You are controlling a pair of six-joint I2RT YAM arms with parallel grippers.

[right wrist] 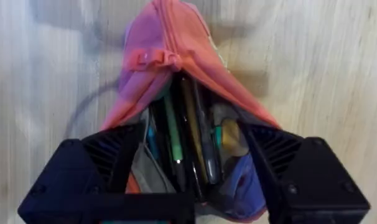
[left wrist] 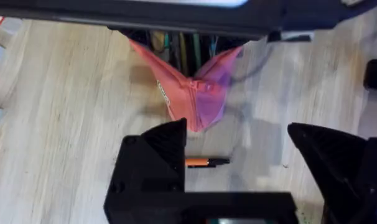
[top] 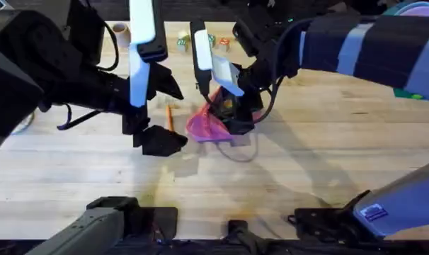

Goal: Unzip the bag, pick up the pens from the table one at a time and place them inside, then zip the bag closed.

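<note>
Overhead: light plank surface (top: 321, 149), pink bag (top: 207, 126) mid-surface, unzipped. Right jaws (right wrist: 191, 180) spread wide inside its mouth. Left jaws (left wrist: 238, 162) open over orange pen (left wrist: 207, 162).

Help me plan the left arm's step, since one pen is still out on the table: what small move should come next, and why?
Probably turn the left claw about a quarter turn, then lower it and close across the orange pen. The pen lies flat on the table between its open fingers, just short of the bag. The right claw is spreading the bag's mouth, so it looks ready to receive the pen.
</note>
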